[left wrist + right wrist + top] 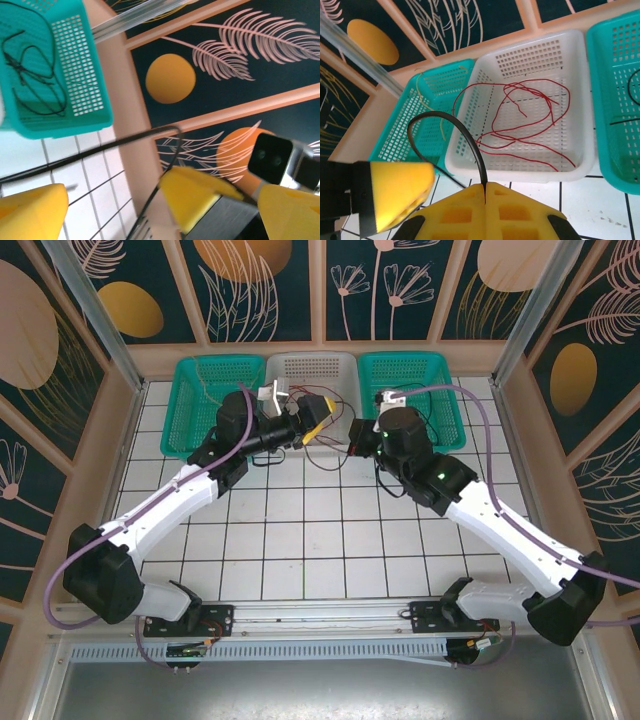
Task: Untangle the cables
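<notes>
The right gripper (485, 195) is pinching a black cable (475, 150) between its closed pads, the cable looping up above them. Just beside it, the left gripper (308, 426) is gaping wide and holding nothing. Beyond them, on the tiled worktop (600, 200), a red cable (520, 120) is lying in the white basket (520, 175), and a tan cable (422, 97) is lying in the teal basket (395, 140) next to it.

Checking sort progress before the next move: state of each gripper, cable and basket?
Left gripper: open.
Right gripper: shut on black cable.
Black cable: pinched, arching up from the fingers.
Red cable: loose loops in white basket.
Tan cable: lying in left basket.
Right basket: holds black loops, loose.
</notes>
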